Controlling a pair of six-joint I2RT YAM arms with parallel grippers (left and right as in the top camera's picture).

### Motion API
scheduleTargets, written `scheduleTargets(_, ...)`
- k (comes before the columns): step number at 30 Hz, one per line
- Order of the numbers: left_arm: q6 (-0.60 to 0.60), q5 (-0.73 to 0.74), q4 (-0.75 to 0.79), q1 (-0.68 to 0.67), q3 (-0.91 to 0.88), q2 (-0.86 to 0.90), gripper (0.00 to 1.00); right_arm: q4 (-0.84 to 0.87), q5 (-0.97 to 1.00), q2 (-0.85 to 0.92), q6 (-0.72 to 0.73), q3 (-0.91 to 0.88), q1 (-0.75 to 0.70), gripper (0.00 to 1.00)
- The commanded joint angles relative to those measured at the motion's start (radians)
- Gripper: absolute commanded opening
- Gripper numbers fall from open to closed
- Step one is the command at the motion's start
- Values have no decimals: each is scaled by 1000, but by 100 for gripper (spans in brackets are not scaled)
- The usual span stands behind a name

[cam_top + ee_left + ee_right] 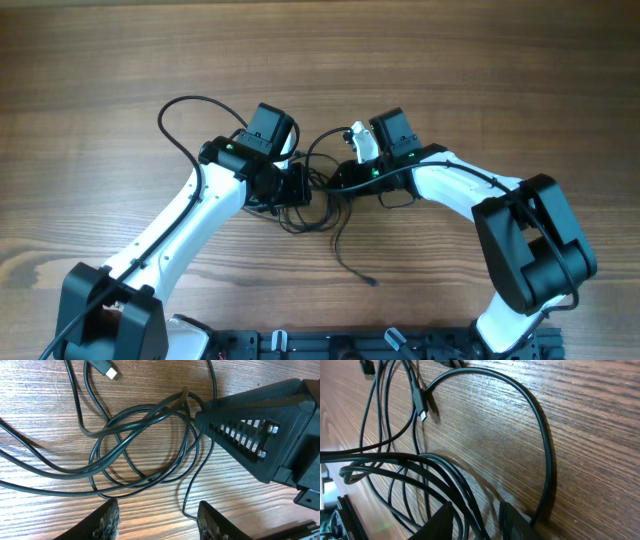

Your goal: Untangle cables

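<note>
Left gripper (157, 516) and right gripper (479, 519) gape empty at the cables (140, 445): we pinch no strand yet.

Overhead, we can't see fingertips on the left gripper (296, 187) or right gripper (343, 177): wrist housings cover them. The cables (320, 208) between them are too thin to trace. Right wrist view crops its own fingers (444, 521) at the near edge, grip unclear.
</note>
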Motion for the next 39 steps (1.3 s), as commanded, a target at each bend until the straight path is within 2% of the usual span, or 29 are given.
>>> scheduleTargets(1, -3, -13, 2, -1, -11, -18, 52, 9, 4, 32, 5, -6, 5, 31)
scheduleTargets(6, -3, -13, 2, -1, -11, -18, 52, 17, -10, 44, 7, -7, 5, 24)
scheduleTargets(12, -3, -13, 3, -1, -11, -18, 52, 18, -18, 44, 6, -6, 5, 5)
scheduleTargets(16, -3, -13, 3, -1, -11, -18, 52, 17, -25, 42, 3, -6, 5, 4)
scheduleTargets(19, -3, -13, 3, -1, -11, -18, 55, -26, -48, 8, -64, 17, -1, 4)
scheduleTargets(27, -2, 18, 16, -1, -12, -18, 58, -228, 5, -218, -97, 130, -9, 4)
scheduleTargets(32, -2, 74, 54, -1, -12, -18, 54, -213, 5, -396, -37, 136, -9, 4)
scheduleTargets(39, -3, 179, 144, -1, -12, -18, 43, -228, 6, -454, 16, 136, -9, 5)
